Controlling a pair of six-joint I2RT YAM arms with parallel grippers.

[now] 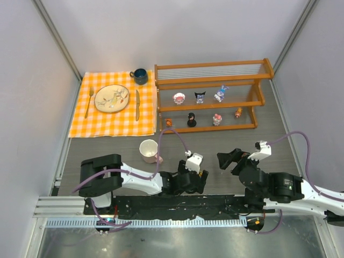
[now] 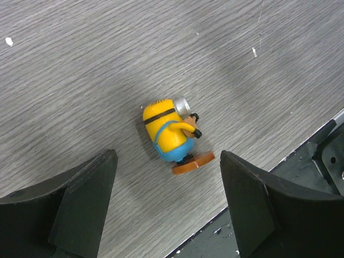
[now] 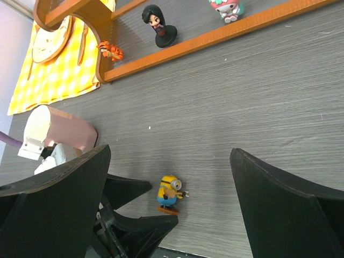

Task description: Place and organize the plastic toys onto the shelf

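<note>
Yellow toy (image 2: 169, 134) lies on the bench (image 2: 80, 64) just ahead of my open left claw (image 2: 167, 177), well apart from the shelf (image 1: 207, 129), so I'd straddle it squarely and pinch the body.

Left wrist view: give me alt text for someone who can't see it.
A small yellow toy in blue overalls, with an orange base, lies on the grey wood-grain table. It is untouched, between the open black jaws of the left pincer.
</note>
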